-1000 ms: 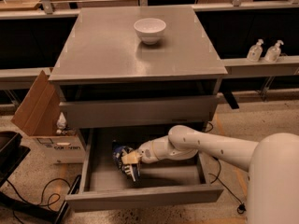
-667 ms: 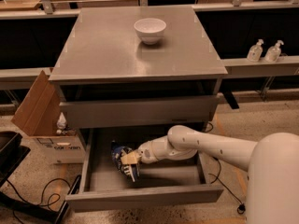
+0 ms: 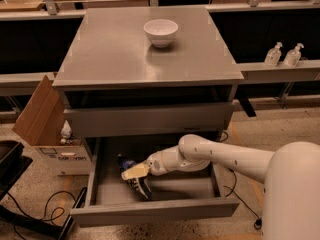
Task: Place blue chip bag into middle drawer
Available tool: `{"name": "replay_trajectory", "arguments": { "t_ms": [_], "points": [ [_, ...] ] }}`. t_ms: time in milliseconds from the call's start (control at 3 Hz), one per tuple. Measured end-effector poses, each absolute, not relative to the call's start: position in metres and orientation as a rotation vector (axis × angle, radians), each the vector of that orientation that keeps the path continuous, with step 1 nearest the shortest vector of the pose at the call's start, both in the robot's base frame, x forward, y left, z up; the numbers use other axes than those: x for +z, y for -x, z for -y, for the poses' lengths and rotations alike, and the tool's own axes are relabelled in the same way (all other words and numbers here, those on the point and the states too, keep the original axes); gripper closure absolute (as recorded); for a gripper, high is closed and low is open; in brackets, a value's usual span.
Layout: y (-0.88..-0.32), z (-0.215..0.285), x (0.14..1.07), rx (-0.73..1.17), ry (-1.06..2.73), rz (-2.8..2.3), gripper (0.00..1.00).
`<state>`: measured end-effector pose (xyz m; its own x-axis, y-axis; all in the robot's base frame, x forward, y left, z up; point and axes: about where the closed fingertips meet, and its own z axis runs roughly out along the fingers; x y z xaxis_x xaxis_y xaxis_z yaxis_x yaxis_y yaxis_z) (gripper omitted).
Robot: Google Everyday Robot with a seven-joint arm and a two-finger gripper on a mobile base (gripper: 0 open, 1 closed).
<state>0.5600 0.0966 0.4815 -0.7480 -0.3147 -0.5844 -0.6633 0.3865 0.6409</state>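
The middle drawer (image 3: 150, 213) of the grey cabinet is pulled open, the lowest one in view. My gripper (image 3: 137, 180) reaches into its left half from the right, low over the drawer floor. The blue chip bag (image 3: 125, 163) lies crumpled inside the drawer right at the gripper. Its dark-blue foil shows above the gripper and a white-patched part shows just below it. I cannot tell whether the bag is gripped or lying free. My white arm (image 3: 220, 156) crosses the drawer's right side.
A white bowl (image 3: 160, 32) stands on the cabinet top (image 3: 125, 54). The drawer front above (image 3: 150, 120) is closed. An open cardboard box (image 3: 42, 124) stands on the floor at the left. Two pump bottles (image 3: 284, 54) stand on a ledge at the right. Cables lie on the floor at the lower left.
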Motion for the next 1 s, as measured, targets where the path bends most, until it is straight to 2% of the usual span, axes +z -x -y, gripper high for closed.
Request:
{"name": "replay_trajectory", "arguments": {
  "t_ms": [333, 667, 1000],
  "points": [
    [-0.559, -0.098, 0.481, 1.310, 0.850, -2.283, 0.00],
    [-0.559, -0.097, 0.482, 1.311, 0.854, -2.281, 0.00],
    [-0.540, -0.069, 0.499, 1.285, 0.880, -2.276, 0.00]
  ]
}}
